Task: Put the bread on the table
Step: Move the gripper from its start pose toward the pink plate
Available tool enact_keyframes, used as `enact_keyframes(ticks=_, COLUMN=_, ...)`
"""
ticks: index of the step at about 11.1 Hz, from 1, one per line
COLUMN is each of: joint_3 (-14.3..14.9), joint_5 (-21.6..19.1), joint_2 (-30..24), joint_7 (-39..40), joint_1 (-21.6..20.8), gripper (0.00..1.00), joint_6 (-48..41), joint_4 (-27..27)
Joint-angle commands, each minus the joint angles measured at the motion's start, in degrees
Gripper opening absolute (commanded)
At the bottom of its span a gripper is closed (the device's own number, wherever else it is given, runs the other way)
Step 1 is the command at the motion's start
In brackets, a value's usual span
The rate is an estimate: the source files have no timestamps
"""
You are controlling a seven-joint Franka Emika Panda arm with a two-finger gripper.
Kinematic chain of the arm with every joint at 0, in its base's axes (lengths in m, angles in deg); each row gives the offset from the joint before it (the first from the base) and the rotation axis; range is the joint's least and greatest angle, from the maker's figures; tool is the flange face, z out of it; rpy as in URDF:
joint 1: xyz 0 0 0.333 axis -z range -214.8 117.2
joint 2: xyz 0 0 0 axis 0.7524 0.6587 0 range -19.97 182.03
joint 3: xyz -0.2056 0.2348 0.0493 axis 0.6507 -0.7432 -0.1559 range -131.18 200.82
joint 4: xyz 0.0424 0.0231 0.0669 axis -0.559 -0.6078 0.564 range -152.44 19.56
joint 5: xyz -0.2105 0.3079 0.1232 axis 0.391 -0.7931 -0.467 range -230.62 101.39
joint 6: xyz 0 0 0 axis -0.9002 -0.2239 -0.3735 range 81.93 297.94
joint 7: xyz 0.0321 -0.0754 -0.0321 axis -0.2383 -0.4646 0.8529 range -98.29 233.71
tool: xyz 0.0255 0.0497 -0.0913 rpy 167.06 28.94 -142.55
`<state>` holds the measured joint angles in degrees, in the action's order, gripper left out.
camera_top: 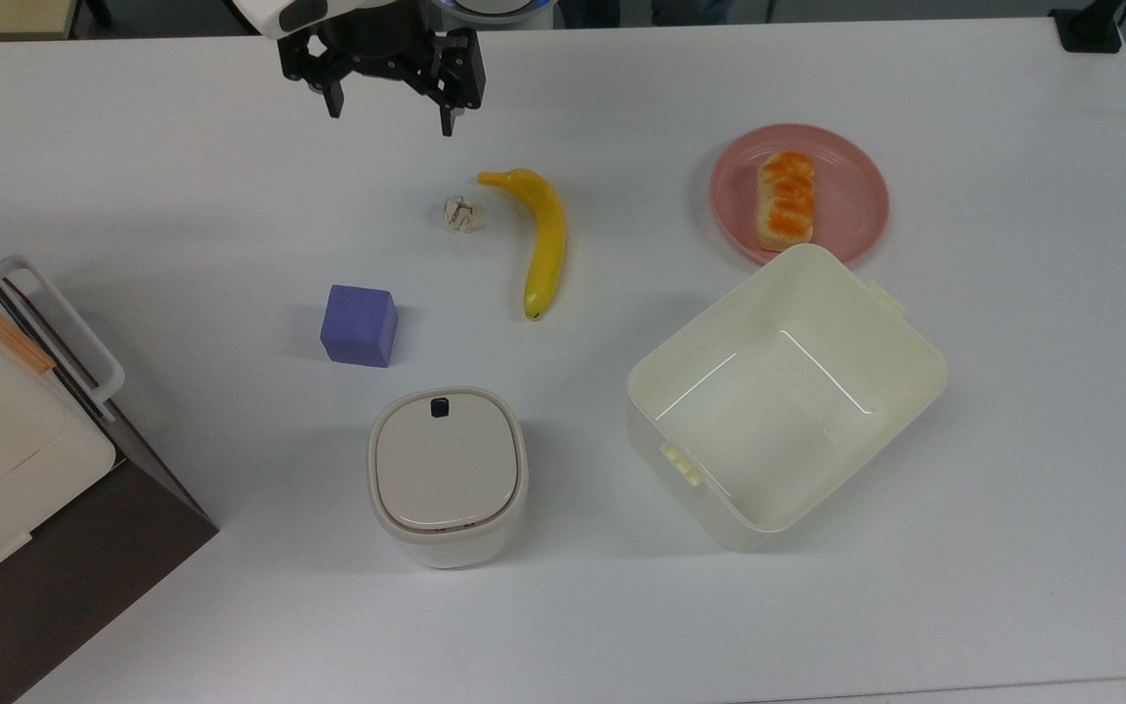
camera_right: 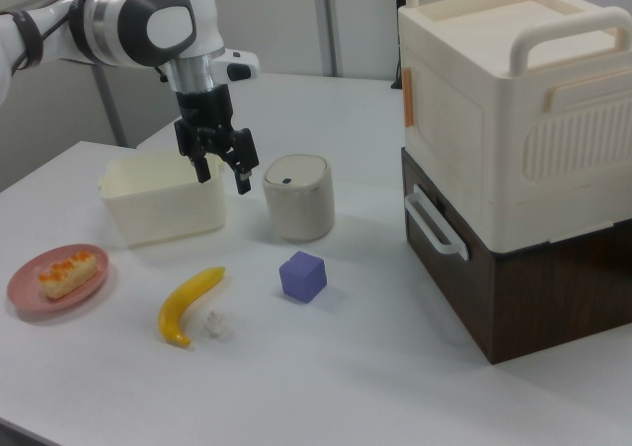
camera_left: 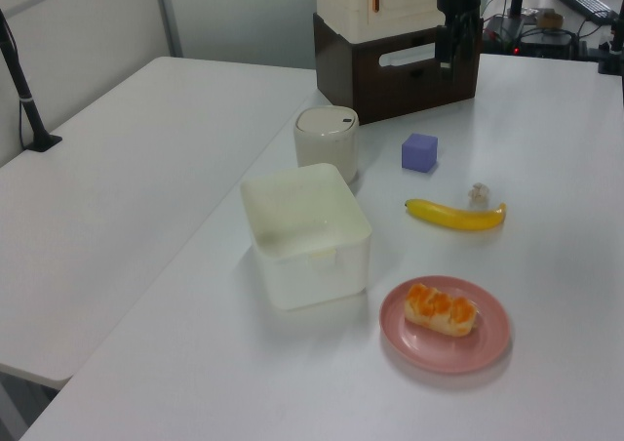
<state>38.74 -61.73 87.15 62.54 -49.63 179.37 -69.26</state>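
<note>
**Operator:** Top view first. My gripper (camera_top: 389,110) hangs with its fingers apart and nothing between them, near the top view's upper left. The bread (camera_top: 786,199) lies on the pink plate (camera_top: 856,200) at the top view's right, well apart from the gripper, with the banana (camera_top: 541,238) between them.

**Observer:** How do you reckon it handles?

**Operator:** Light, I'd judge, and probably soft, so a hard squeeze could dent it. The glazed orange top may be slick. I'd close across the short width, on the pale sides at mid-length.

**Observer:** And the left view?

**Operator:** The bread (camera_left: 441,308) sits low on the plate (camera_left: 487,348), its long axis running roughly across the left view. The bin (camera_left: 306,232) stands just beside the plate, so I'd come down from above. The gripper (camera_left: 456,46) is far back, by the brown cabinet (camera_left: 390,70).

**Observer:** Right view?

**Operator:** The gripper (camera_right: 221,167) hovers above the table (camera_right: 375,367), jaws spread. The bread (camera_right: 67,273) rests on the plate (camera_right: 30,288) at the right view's left edge. Bare table lies in front of the plate for the set-down.
</note>
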Motion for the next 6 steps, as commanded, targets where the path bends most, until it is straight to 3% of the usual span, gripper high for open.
enact_keyframes(ticks=1, joint_3=-0.22, joint_5=-0.25, joint_2=-0.06, joint_7=0.25, joint_1=0.04, gripper=1.00, joint_6=-1.16, joint_4=0.71)
enact_keyframes(ticks=6, joint_3=-0.05, joint_5=-2.71, joint_2=0.12, joint_7=2.89, joint_1=0.04, gripper=1.00, joint_6=-0.99, joint_4=0.01)
